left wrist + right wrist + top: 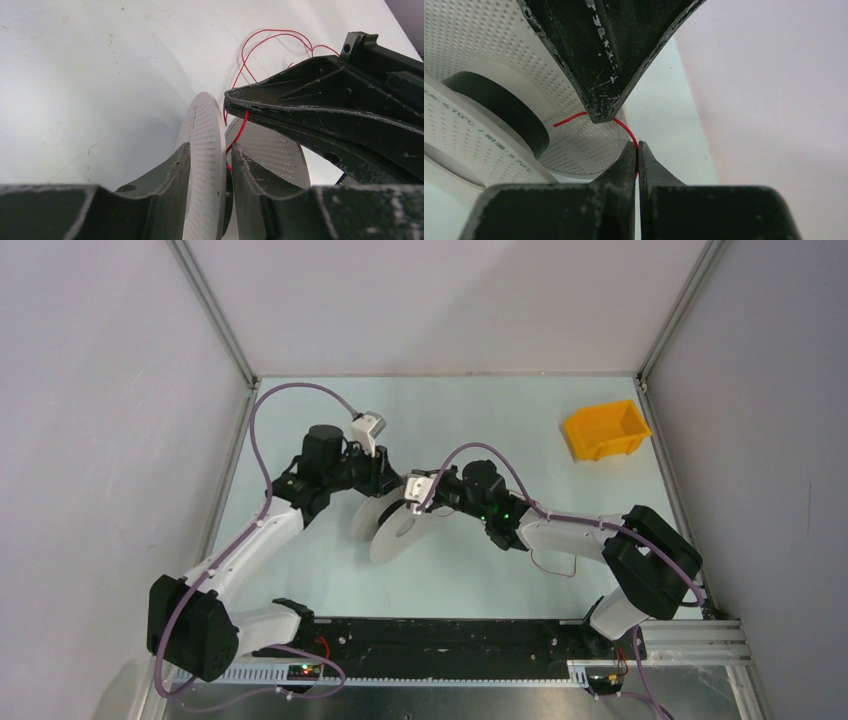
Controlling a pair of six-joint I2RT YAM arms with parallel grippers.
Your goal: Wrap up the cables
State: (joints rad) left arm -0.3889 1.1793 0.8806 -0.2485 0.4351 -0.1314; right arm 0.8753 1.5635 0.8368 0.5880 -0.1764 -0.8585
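The pale grey perforated spool [392, 525] stands tilted on edge at the table's middle. My left gripper [385, 483] is part open around one flange of the spool [204, 120], one finger on each side of it [210, 149]. The thin red cable [243, 125] runs from its short free end by the flange up to my right gripper [416, 502] and loops loose on the table beyond [280, 37]. My right gripper [637, 148] is shut on the cable [625, 126] just beside the flange [479, 45]. A left finger [604, 60] crosses above it.
A yellow bin [605, 430] sits at the back right of the table. A loose loop of the cable [552, 568] lies under the right forearm. Grey walls enclose the table on the left, back and right.
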